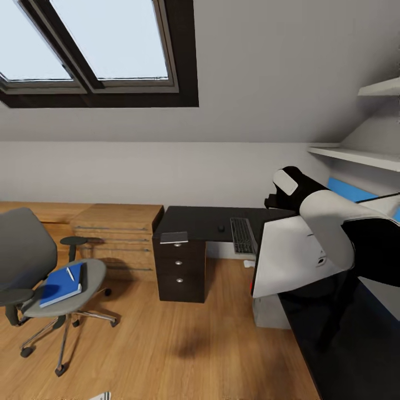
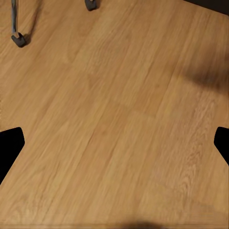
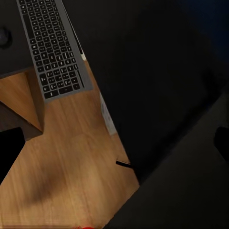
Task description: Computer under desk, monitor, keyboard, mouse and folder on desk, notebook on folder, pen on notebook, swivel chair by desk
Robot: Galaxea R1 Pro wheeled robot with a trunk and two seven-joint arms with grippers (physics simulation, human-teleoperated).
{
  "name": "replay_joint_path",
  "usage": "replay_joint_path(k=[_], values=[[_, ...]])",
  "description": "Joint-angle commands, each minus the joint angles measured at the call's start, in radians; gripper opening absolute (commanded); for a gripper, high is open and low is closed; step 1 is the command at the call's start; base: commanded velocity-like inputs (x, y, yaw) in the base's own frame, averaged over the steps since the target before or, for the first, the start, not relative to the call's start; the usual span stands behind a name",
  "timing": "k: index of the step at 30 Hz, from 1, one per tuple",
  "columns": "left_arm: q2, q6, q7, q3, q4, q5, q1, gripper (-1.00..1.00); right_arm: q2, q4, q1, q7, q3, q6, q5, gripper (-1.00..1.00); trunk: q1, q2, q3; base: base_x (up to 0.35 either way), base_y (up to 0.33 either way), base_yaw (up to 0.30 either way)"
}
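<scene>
Head view: looking over a wood floor (image 1: 166, 344) toward a dark desk (image 1: 200, 219) against the wall. Keyboard (image 1: 242, 234) lying on the desk top, near its right end; mouse (image 1: 221, 227) sitting just left of it, apart. Grey flat item (image 1: 174, 238) resting at the desk's left front corner, over the drawer stack; type not clear. Swivel chair (image 1: 33, 261) standing well left of the desk, carrying a blue folder or notebook (image 1: 62, 284) on the seat with a white pen (image 1: 70, 274) lying on top; not resolving whether one item or two stacked. White panel (image 1: 291, 255), likely the monitor seen from behind, tilting in front of the right arm (image 1: 333, 228), overlapping the desk's right end. Wooden dresser (image 1: 119, 233) standing just left of the desk. Skylight window (image 1: 100, 50) above, shelves (image 1: 355, 155) at right.

Left wrist view: pointing down at bare wood floor (image 2: 114, 124). Left gripper (image 2: 114, 143) spread wide, dark fingertips (image 2: 9, 145) showing at opposite edges, holding nothing. Chair caster (image 2: 19, 39) and leg visible near one corner.

Right wrist view: keyboard (image 3: 52, 47) lying on the desk (image 3: 12, 19), overhanging the edge; mouse (image 3: 5, 36) partly in frame beside it. Large dark surface (image 3: 162, 95) covering much of the frame, identity unclear. Right gripper (image 3: 114, 143) fingertips (image 3: 9, 145) showing far apart at the edges; looking wide, whether touching anything — cannot tell.
</scene>
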Motion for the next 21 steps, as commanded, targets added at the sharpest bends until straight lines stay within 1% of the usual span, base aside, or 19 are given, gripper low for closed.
replay_joint_path(k=[1,4,8,13,17,21], values=[[0.0,-0.003,0.001,-0.004,0.0,0.009,-0.001,1.0,-0.001,-0.002,0.0,-0.006,0.007,0.006,-0.011,1.0,0.0,-0.001,-0.001,-0.213,0.0,0.0],[0.0,-0.003,0.001,-0.004,0.0,0.009,-0.001,1.0,-0.001,-0.002,0.0,-0.005,0.007,0.006,-0.011,1.0,0.0,-0.001,-0.001,-0.223,0.0,0.0],[0.0,-0.003,0.001,-0.004,0.001,0.009,-0.001,1.0,0.001,-0.002,0.0,-0.004,0.007,0.004,-0.011,1.0,0.0,-0.001,-0.001,-0.063,0.0,0.0],[0.0,-0.003,0.001,-0.004,0.0,0.009,-0.001,1.0,0.001,-0.002,0.0,-0.004,0.007,0.003,-0.011,1.0,0.0,-0.001,-0.001,-0.227,0.0,0.0],[0.0,-0.003,0.001,-0.004,0.0,0.009,-0.001,1.0,0.001,-0.002,0.0,-0.004,0.007,0.002,-0.011,1.0,0.0,-0.001,-0.001,-0.105,0.0,0.0],[0.0,-0.003,0.001,-0.004,0.0,0.009,-0.001,1.0,0.002,-0.002,0.0,-0.004,0.007,0.002,-0.011,1.0,0.0,-0.001,-0.001,-0.242,0.0,0.0]])
